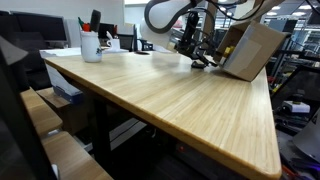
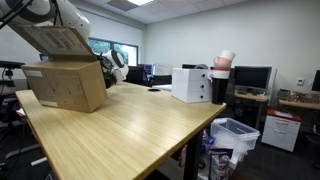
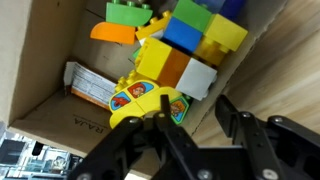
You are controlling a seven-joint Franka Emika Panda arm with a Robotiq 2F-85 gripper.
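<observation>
A cardboard box (image 1: pixel 250 50) lies on its side on the wooden table (image 1: pixel 160 95); it also shows in an exterior view (image 2: pixel 65 85). In the wrist view the box (image 3: pixel 50 90) holds a pile of toy blocks: a yellow toy with face stickers (image 3: pixel 145 98), blue (image 3: pixel 185 35), green (image 3: pixel 128 14), orange and white pieces. My gripper (image 3: pixel 194 101) is open at the box's mouth. One finger lies over the yellow toy and the other over the table, with the box's edge between them. It holds nothing. The gripper also shows in both exterior views (image 1: pixel 197 55) (image 2: pixel 112 72).
A white cup with pens (image 1: pixel 91 45) stands at a far table corner. A white box-like device (image 2: pixel 192 84) with stacked cups (image 2: pixel 222 65) beside it sits at the table's end. A bin (image 2: pixel 235 135) is on the floor beside desks with monitors.
</observation>
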